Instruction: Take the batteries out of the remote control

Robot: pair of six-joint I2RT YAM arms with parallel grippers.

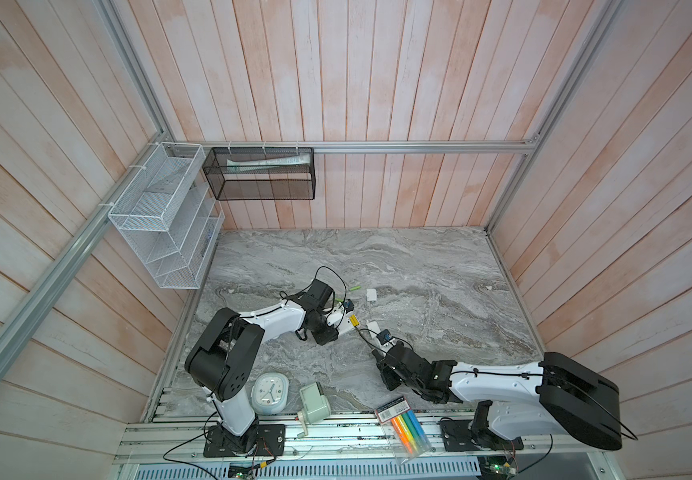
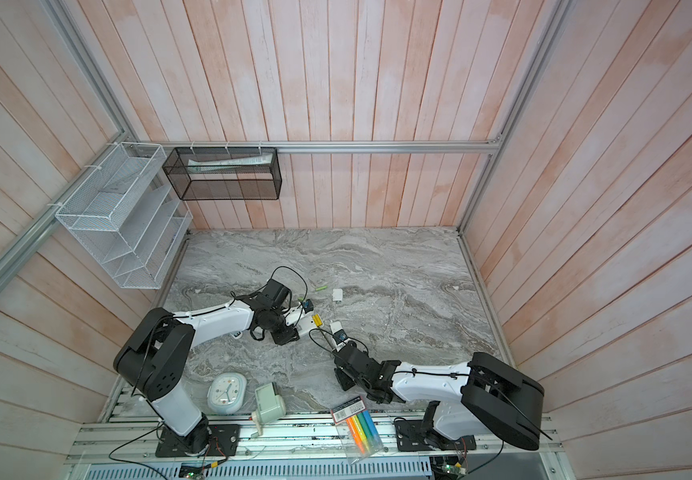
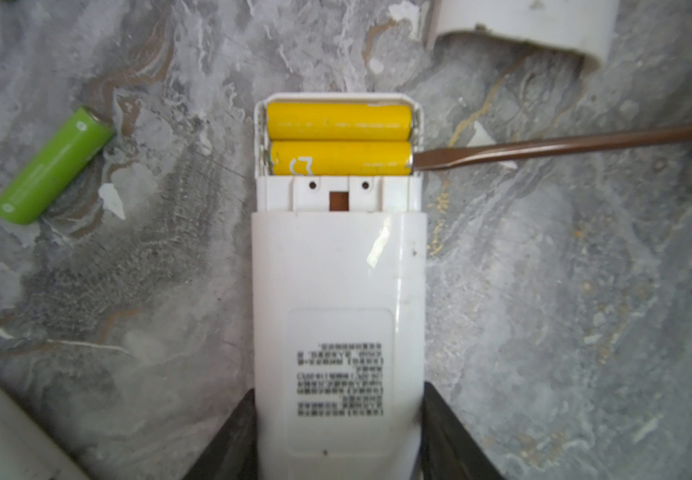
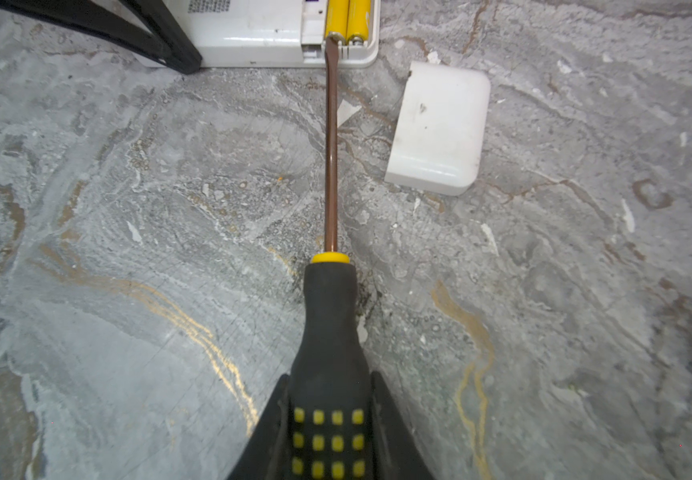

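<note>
- Near edge: a pen packet (image 1: 404,428) and a clock (image 1: 270,390) are lying idle, taking no part.
- Near right: the right gripper (image 4: 330,395) is clamping the screwdriver (image 4: 330,316) by its handle. Its arm is stretching low toward the centre, so the shaft is running flat over the table (image 1: 419,270).
- Centre: the remote (image 3: 338,270) is lying back up with its compartment uncovered. The left gripper (image 3: 338,399) is squeezing its body from both sides, probably bracing it against prying. That arm is standing elbow-high, forearm reaching right, wrist bending down.
- In the compartment: both yellow batteries (image 3: 339,140) are sitting side by side. The blade tip is touching the inner one's end, seemingly for levering it out.
- Just right of the remote: a cover (image 4: 438,129) is lying apart.
- Beyond the remote: a green battery (image 1: 354,287) is lying loose.
</note>
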